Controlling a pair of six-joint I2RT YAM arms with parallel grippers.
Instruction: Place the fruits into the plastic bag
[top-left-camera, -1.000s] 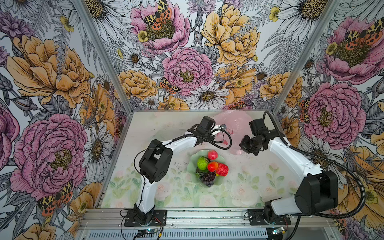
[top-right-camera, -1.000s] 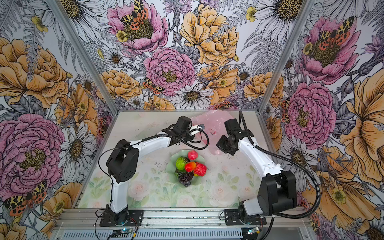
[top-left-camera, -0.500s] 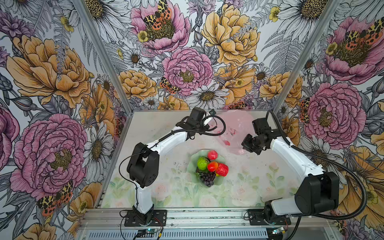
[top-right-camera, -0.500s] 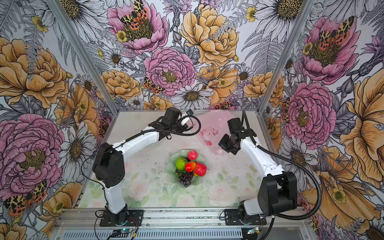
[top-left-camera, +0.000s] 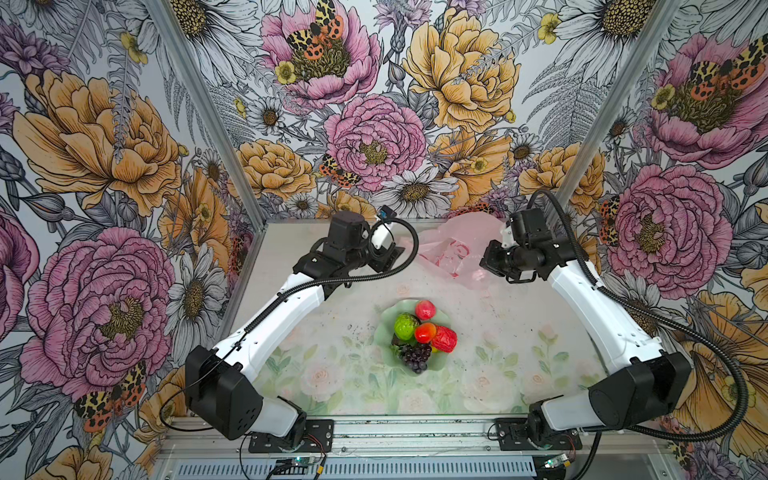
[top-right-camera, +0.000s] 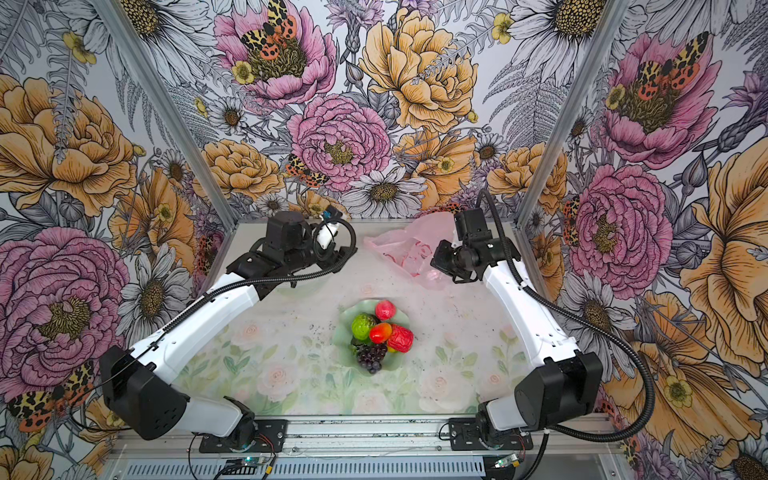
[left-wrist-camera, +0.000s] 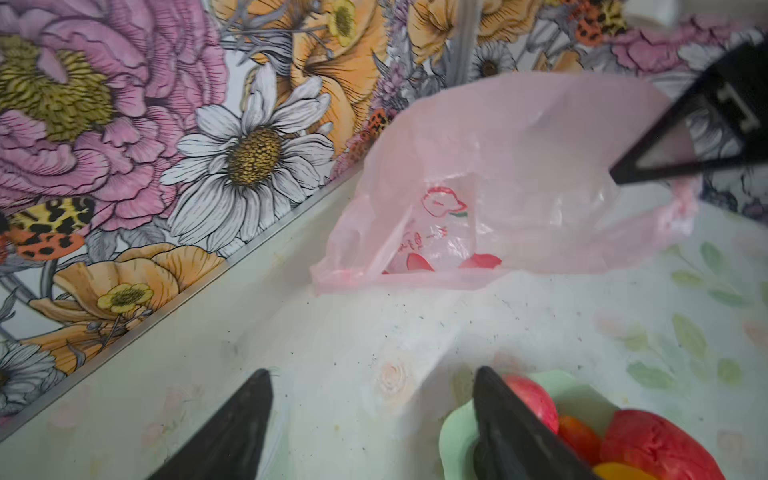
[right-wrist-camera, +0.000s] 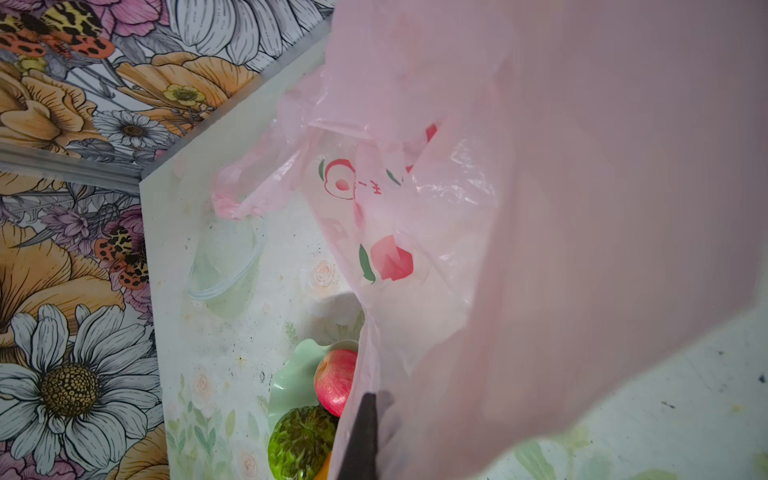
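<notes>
Left fingers (left-wrist-camera: 232, 432) released, backed off plastic bag (left-wrist-camera: 519, 145); right fingers (right-wrist-camera: 362, 440) still pinching.

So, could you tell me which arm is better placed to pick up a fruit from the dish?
Probably left. The left gripper is open and empty, with the fruits on the dish nearby; the right gripper is shut on the plastic bag, holding it up.

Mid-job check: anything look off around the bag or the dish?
The plastic bag is pinched by the right hand alone; its other side sags on the table and film covers most of the right wrist view. The left hand hangs open, empty. The fruits sit tidy in the dish.
</notes>
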